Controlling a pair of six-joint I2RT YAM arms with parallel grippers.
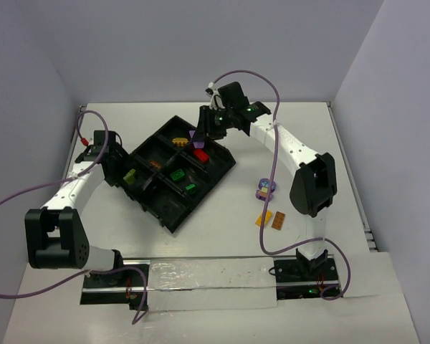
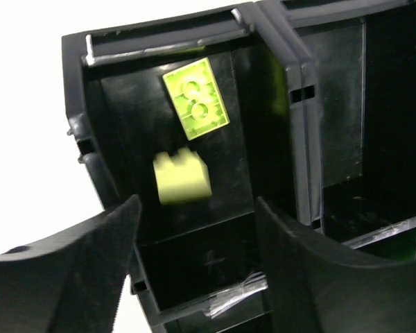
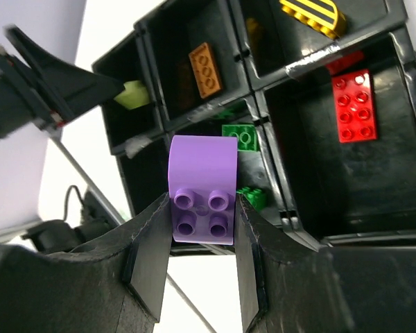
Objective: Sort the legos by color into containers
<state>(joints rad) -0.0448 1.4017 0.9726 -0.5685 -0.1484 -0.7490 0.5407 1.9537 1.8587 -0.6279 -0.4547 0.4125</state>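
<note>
The black divided tray [image 1: 170, 209] lies at centre left. My right gripper [image 1: 201, 133] hovers over its far side, shut on the rounded purple piece [image 3: 202, 184], which also shows in the top view [image 1: 193, 135]. Below it lie a red brick [image 3: 354, 104], two green bricks [image 3: 239, 136], an orange brick [image 3: 203, 68] and a yellow striped piece [image 3: 308, 14] in separate compartments. My left gripper [image 2: 196, 229] is open and empty over the tray's left end compartment. That compartment holds a flat lime brick [image 2: 196, 98] and a blurred lime brick [image 2: 182, 178].
On the table right of the tray lie a purple piece with a sticker [image 1: 264, 188], an orange brick [image 1: 264, 218] and a brown brick [image 1: 279, 220]. White walls close in the table on three sides. Cables loop from both arms.
</note>
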